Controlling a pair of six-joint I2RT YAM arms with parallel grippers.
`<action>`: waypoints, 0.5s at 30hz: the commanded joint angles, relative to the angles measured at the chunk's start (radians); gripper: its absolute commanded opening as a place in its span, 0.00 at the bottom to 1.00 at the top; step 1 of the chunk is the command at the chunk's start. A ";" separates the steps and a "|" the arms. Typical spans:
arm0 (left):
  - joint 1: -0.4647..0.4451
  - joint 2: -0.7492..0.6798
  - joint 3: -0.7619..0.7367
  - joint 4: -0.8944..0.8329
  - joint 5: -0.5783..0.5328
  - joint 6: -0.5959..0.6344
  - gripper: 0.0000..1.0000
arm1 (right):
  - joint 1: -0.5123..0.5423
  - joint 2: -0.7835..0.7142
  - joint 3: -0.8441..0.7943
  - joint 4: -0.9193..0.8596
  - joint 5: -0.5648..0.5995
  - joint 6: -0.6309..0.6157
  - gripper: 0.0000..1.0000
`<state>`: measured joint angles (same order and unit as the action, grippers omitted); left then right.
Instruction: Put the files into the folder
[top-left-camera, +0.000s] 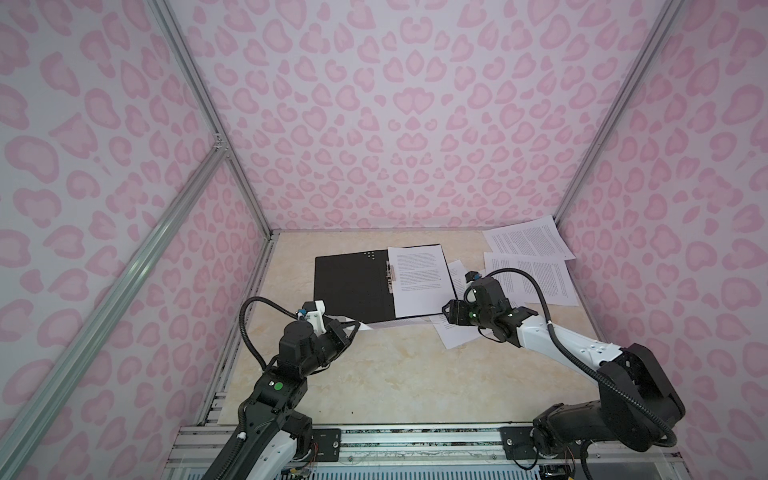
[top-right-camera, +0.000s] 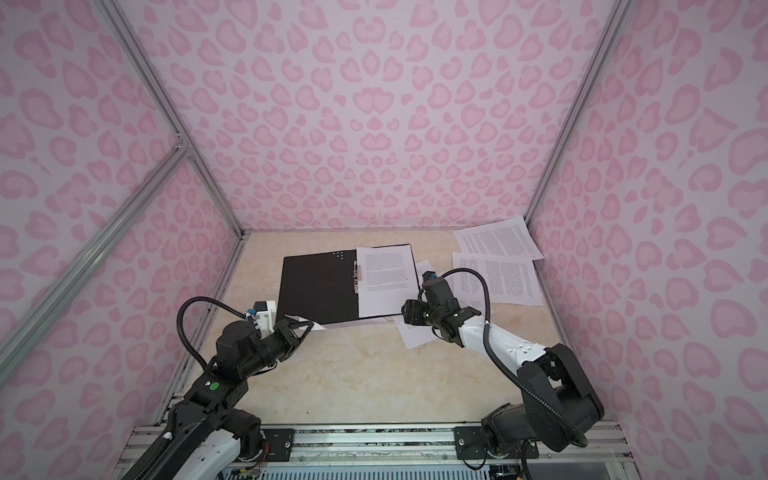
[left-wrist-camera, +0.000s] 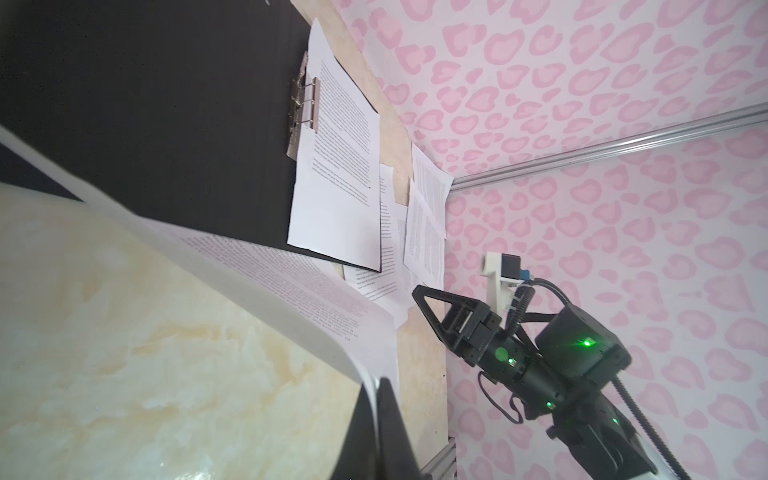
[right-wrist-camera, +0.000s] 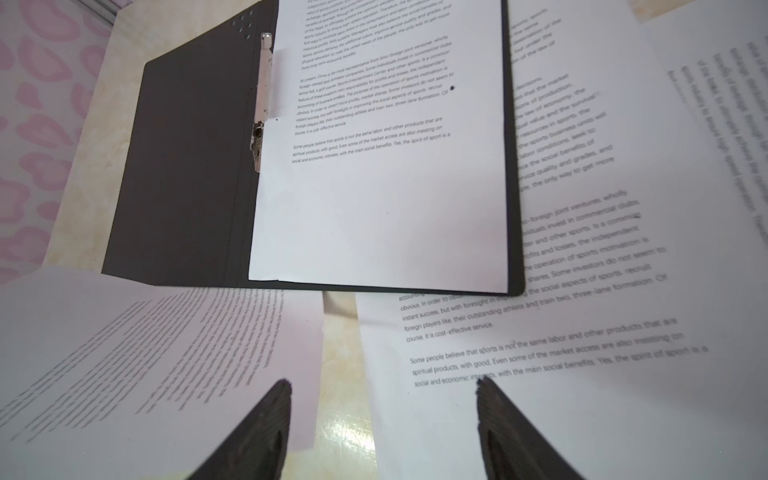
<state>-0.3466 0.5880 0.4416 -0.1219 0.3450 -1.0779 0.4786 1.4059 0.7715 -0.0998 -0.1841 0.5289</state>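
Observation:
The folder (top-left-camera: 353, 286) (top-right-camera: 320, 286) lies open on the table, black inside up, with a metal clip at its spine. One printed sheet (top-left-camera: 419, 282) (right-wrist-camera: 374, 208) rests on its right half. My left gripper (top-left-camera: 353, 328) (left-wrist-camera: 376, 386) is shut on the corner of another sheet (left-wrist-camera: 249, 270) (right-wrist-camera: 145, 353), which curves up off the table along the folder's near edge. My right gripper (top-left-camera: 446, 311) (right-wrist-camera: 382, 384) stands open at the folder's near right corner, just above a loose sheet (right-wrist-camera: 540, 374), with paper and a strip of bare table between its fingers.
More files lie to the right: one sheet (top-left-camera: 528, 241) in the back right corner against the wall, one (top-left-camera: 532, 278) in front of it, and one (top-left-camera: 453, 332) partly under the right gripper. Pink patterned walls close in on three sides.

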 joint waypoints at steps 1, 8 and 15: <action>-0.001 -0.008 0.078 -0.048 0.036 0.030 0.03 | -0.019 -0.009 -0.010 -0.010 0.073 0.022 0.69; -0.002 0.061 0.267 -0.078 0.049 0.032 0.03 | -0.045 -0.001 -0.020 -0.005 0.070 0.031 0.69; -0.003 0.187 0.436 -0.060 -0.001 0.053 0.03 | -0.052 0.010 -0.022 0.002 0.066 0.032 0.69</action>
<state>-0.3489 0.7303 0.8261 -0.1955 0.3660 -1.0447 0.4259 1.4067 0.7551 -0.1001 -0.1276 0.5571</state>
